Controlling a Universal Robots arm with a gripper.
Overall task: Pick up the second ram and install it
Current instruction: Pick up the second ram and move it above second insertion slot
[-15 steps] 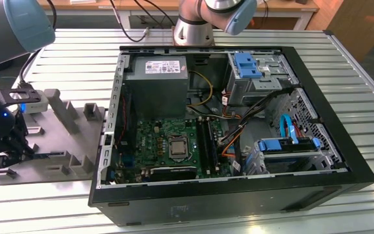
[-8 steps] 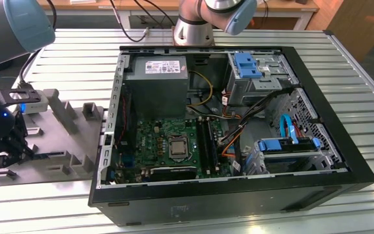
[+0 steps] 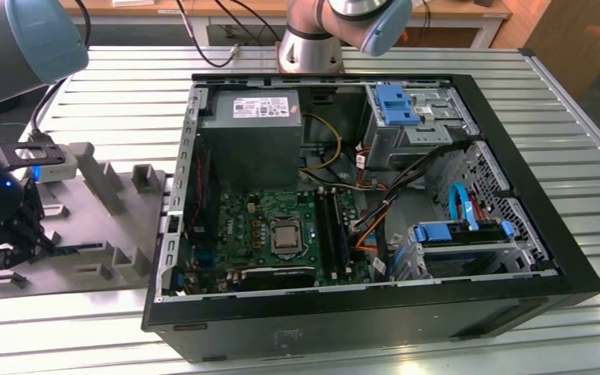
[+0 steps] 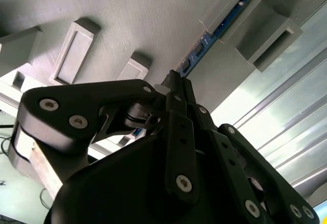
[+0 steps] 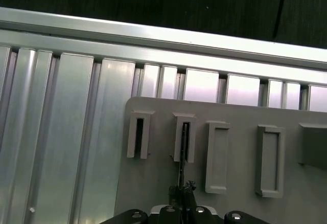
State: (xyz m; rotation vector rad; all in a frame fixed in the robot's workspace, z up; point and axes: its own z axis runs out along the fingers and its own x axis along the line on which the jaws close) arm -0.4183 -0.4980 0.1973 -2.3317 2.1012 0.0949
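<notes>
**A:** What sat closest to the lens?

**B:** The black linkage gripper. Its fingers were drawn together and clamped on 1 end of the thin blue-edged memory stick.

**A:** And where was that stick?

**B:** It stood on edge in the grey slotted plastic holder tray. In the first wrist view it rested in 1 of 2 narrow slots, the 1 beside the wider pockets. It had not left the tray.

**A:** What lay across the exterior view, starting from its left?

**B:** The gripper and tray stood at that view's left, on the ribbed aluminium table. Just beside the tray was the open black desktop computer case, lying on its side. Inside it, the silver power supply box sat at the far end, with the green motherboard nearer the camera. Toward that view's right were 2 metal drive cages with blue plastic clips.

**A:** How far apart were the stick and the board?

**B:** Well apart. The stick was outside the case.
</notes>
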